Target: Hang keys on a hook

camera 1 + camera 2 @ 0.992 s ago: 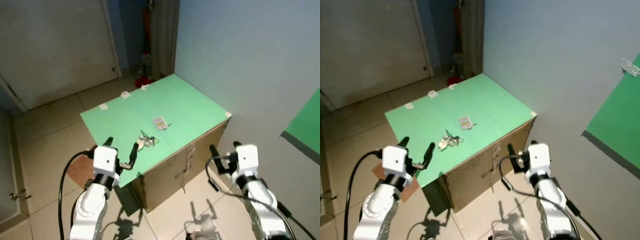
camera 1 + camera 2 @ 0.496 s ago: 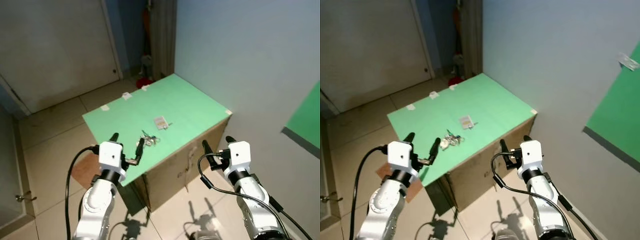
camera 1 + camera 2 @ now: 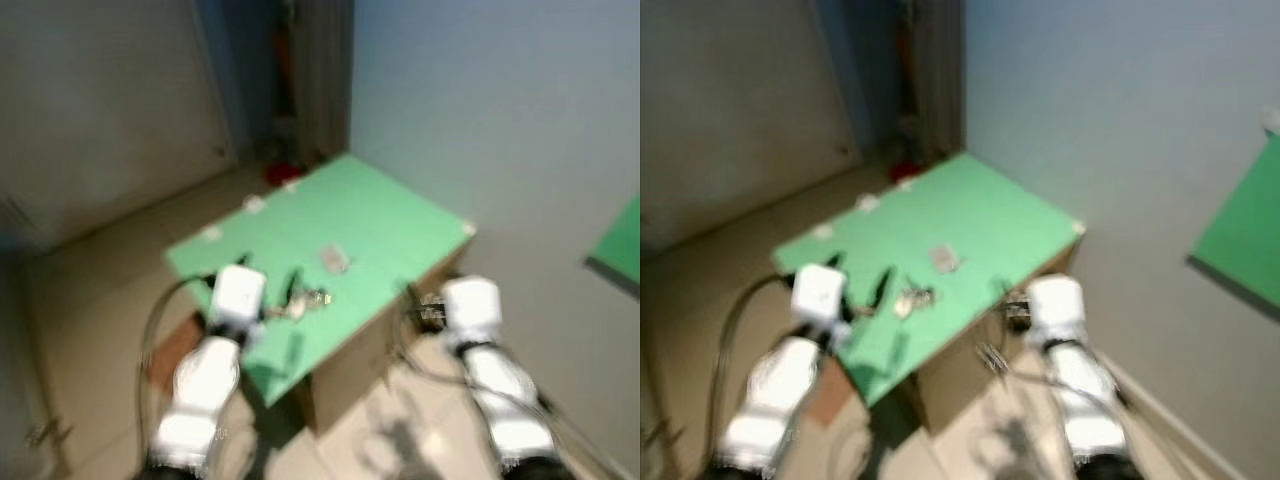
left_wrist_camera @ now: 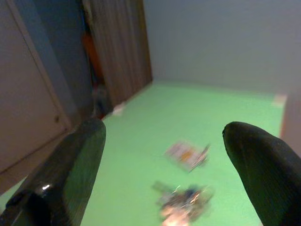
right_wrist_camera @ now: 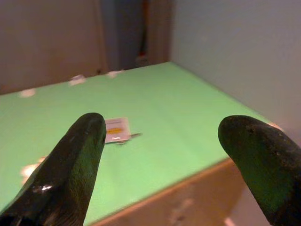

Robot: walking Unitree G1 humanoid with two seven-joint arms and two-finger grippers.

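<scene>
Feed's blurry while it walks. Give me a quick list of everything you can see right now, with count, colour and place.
Box: one, brown cardboard, on the floor against the pale wall.
Sheet: one, green, covering the box top.
Keys: one metallic bunch, lying on the sheet near its front edge, just ahead of the left gripper.
Tag: one small white card with a yellow mark, on the sheet beyond the keys.
Tape pieces: a few, white, along the sheet's far left edge; too blurred to count.
Green panel: one, on the wall at right.
Door: one, pale, far left.
Left gripper: fingers spread apart, above the sheet, facing the keys.
Right gripper: fingers spread apart, at the box's front right edge.
</scene>
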